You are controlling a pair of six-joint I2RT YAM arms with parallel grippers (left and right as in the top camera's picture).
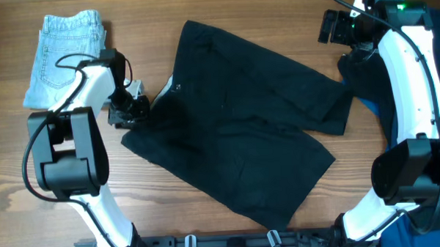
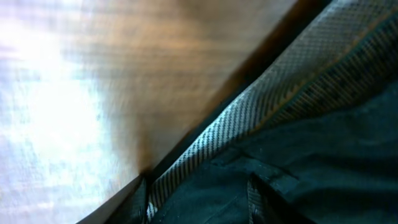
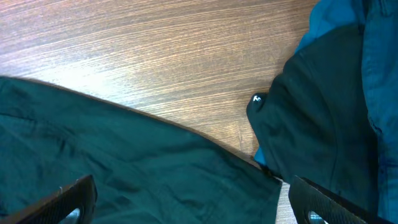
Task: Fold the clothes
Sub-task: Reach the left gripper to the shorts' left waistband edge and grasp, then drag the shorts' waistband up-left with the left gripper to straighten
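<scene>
Black shorts [image 2: 311,155] lie unfolded mid-tabletop; denim [image 1: 63,55] sits folded at the far-left corner. Left pincer [image 1: 131,110] meets the waistband, grip I cannot tell; right pincer [image 3: 196,205] spread wide, empty.

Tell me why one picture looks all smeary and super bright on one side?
Left wrist view: this is the smeary one, blurred all over, with glare whitening the table on its left side, and the black garment is very close and soft. Overhead view: sharp and evenly lit. Right wrist view: crisp wood grain, no glare.
</scene>
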